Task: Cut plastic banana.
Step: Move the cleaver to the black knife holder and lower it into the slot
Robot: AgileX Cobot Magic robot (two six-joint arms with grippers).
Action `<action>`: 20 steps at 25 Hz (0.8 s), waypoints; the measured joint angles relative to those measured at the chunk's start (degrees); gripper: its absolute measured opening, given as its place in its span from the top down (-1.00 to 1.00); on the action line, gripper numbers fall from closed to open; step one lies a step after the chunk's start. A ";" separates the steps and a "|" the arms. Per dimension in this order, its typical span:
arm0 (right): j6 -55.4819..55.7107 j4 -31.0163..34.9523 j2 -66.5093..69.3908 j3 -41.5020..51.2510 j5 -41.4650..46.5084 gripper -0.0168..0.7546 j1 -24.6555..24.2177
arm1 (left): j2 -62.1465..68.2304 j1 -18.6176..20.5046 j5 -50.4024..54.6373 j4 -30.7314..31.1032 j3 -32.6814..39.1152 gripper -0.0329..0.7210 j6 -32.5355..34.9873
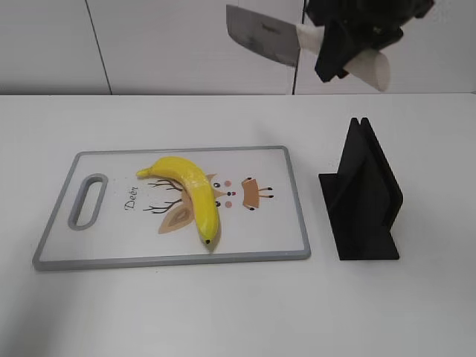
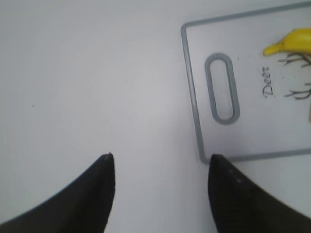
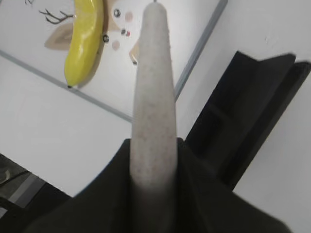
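A: Since the banana (image 1: pixel 195 195) lies whole on the cutting board (image 1: pixel 282 223) near us on the desk (image 1: pixel 223 312), is any cutting done?

B: No, none yet. The board says "Deer". The left fingers (image 2: pixel 109 167) are spread over bare desk. Far up on the right, the right fingers (image 3: pixel 121 194) pinch the knife (image 1: pixel 262 34) by its handle.

The yellow plastic banana (image 2: pixel 294 42) is cut off at the left wrist view's right edge; the grey knife blade (image 1: pixel 262 34) is just below the exterior view's top edge.
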 joint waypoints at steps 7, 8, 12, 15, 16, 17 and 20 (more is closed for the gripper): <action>4.55 0.18 -13.88 22.13 -11.63 0.52 0.00 | -18.21 0.00 -1.51 0.00 20.07 -0.60 -1.55; 5.38 0.18 -15.96 25.27 -13.48 0.52 0.00 | -20.88 0.00 -2.56 0.00 22.65 -0.60 -1.97; 9.98 -0.93 -22.36 32.14 -17.61 0.52 0.00 | -32.71 0.00 -5.28 0.00 30.73 -0.60 -3.30; 15.58 -4.63 -25.70 35.16 -18.62 0.52 0.00 | -40.87 0.00 -5.59 0.00 35.27 -0.60 -3.78; 17.41 -6.16 -26.64 35.82 -18.71 0.52 0.00 | -43.55 0.00 -5.67 0.00 36.69 -0.60 -3.91; 19.57 -7.23 -27.37 36.47 -18.78 0.52 0.00 | -46.09 0.00 -5.67 0.00 37.83 -0.60 -4.04; 24.00 -9.28 -29.52 38.58 -18.84 0.52 0.00 | -53.03 0.00 -5.67 0.00 41.28 -0.60 -4.04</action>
